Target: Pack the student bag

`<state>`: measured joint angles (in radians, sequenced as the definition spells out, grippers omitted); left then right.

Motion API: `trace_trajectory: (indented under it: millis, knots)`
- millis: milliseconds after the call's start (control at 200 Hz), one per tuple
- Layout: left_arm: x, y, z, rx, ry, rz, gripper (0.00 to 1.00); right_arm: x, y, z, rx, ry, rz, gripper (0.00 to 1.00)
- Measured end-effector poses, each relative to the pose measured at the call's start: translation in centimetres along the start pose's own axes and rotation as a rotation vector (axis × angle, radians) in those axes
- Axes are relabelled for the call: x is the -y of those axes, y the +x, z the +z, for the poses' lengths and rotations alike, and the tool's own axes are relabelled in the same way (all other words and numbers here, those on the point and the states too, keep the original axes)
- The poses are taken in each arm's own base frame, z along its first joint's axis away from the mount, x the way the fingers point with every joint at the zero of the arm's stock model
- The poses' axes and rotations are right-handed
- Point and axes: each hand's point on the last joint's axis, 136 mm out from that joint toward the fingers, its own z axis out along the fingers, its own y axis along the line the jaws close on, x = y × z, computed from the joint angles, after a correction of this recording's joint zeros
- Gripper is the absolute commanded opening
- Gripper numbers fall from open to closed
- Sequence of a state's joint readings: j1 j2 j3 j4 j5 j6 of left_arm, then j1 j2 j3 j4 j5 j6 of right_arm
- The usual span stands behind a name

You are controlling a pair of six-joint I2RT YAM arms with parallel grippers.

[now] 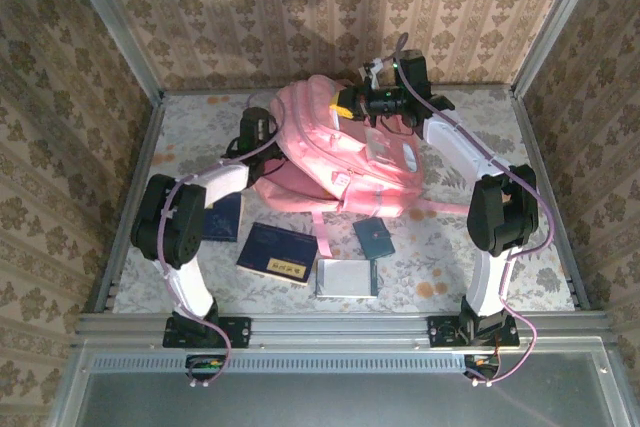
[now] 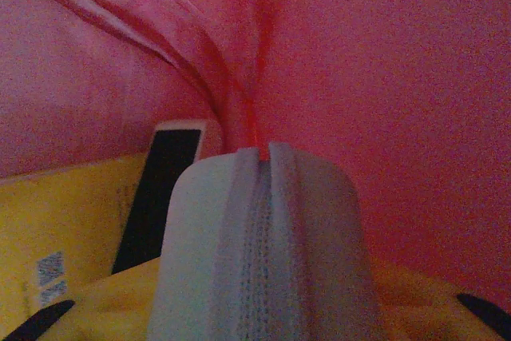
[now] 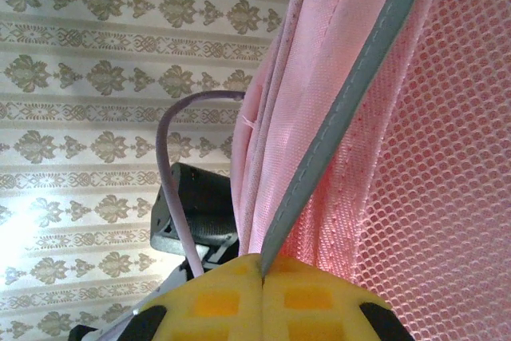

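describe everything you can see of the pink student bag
The student bag is a soft pink fabric backpack with pale panels, mesh and grey trim, slumped at the far middle of the table, a strap trailing toward the books. The right pincer is shut on its grey-trimmed edge up top; the left pincer reaches inside from the left.

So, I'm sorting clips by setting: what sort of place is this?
Probably a purpose-built robot test cell, not a home: wallpaper-printed panels on three sides, aluminium frame rails, and a student bag with books on the enclosed table.
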<state>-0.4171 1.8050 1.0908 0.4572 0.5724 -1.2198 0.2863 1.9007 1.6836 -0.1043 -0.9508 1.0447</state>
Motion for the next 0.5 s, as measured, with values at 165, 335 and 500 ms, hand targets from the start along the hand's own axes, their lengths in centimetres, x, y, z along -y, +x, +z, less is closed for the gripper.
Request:
trace_trajectory:
  millis: [165, 335, 500]
  knots:
    - [0.9, 3.1, 1.4, -0.055, 0.006, 0.021, 0.42, 0.2, -0.2, 0.2, -0.002, -0.002, 0.011, 0.0]
    - [-0.3, 5.4, 3.9, -0.096, 0.008, 0.012, 0.48, 0.5, -0.4, 0.5, -0.004, -0.008, 0.026, 0.0]
    - [-0.9, 7.5, 6.1, -0.141, 0.017, -0.012, 0.75, 1.0, -0.5, 0.7, -0.006, -0.002, 0.043, 0.0]
